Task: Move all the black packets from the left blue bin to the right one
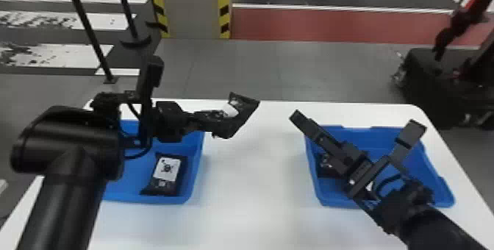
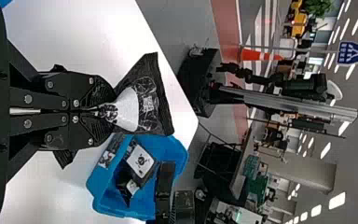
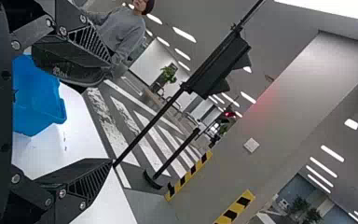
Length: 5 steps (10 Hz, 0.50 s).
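Nearest the head camera is the left arm (image 1: 66,135), a black assembly at the left that covers part of the left blue bin (image 1: 130,179). Its left gripper (image 1: 217,120) is pressed together on the held black packet (image 1: 245,111), which hangs clear of the white table (image 1: 253,197), between the two bins. The packet is pinched at a gathered section (the film fans out past the fingertips, as the left wrist view confirms).

One labelled black packet (image 1: 167,172) lies in the left blue bin, near its inner side wall, with the white label facing up. The right blue bin (image 1: 422,166) contains at least two black packets (image 2: 142,163), seen in the left wrist view; one shows a white label.

The right gripper (image 1: 356,120) has its fingers spread wide, with nothing between them, and overlaps the right blue bin in the head view. Behind the table are a grey floor (image 1: 257,65), a pillar (image 1: 193,6) with yellow-and-black edging and, at the far right, dark wheeled equipment (image 1: 433,87) (well apart from the work area).
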{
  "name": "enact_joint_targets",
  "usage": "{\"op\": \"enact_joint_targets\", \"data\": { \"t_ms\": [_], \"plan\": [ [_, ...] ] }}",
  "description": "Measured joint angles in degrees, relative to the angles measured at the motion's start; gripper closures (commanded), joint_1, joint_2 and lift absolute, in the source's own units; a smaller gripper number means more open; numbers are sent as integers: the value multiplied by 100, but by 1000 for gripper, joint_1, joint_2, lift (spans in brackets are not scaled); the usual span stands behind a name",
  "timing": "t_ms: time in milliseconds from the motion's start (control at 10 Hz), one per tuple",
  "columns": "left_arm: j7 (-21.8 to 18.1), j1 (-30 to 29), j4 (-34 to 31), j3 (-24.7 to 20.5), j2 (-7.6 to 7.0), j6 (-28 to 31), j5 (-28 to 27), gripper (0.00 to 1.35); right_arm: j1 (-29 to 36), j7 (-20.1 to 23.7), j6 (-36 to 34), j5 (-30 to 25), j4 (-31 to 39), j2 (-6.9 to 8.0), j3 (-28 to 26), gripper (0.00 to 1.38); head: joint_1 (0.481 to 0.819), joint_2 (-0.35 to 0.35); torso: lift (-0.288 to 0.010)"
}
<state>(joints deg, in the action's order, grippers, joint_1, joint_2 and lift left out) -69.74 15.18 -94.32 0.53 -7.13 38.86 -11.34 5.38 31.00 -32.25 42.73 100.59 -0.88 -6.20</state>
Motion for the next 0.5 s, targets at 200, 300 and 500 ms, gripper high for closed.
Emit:
{"op": "enact_joint_targets", "data": {
  "t_ms": [200, 300, 500],
  "plan": [
    [-5, 247, 377, 204, 20, -69, 81, 1210, -211, 21, -118, -35, -59, 3, 164, 317, 695, -4, -110],
    [-27, 368, 543, 280, 36, -72, 100, 1210, -311, 20, -198, -83, -121, 7, 228, 317, 695, -2, -110],
    [-151, 615, 877, 352, 85, -90, 167, 1210, -677, 19, -255, -249, -488, 17, 331, 237, 695, -1, -110]
  ]
}}
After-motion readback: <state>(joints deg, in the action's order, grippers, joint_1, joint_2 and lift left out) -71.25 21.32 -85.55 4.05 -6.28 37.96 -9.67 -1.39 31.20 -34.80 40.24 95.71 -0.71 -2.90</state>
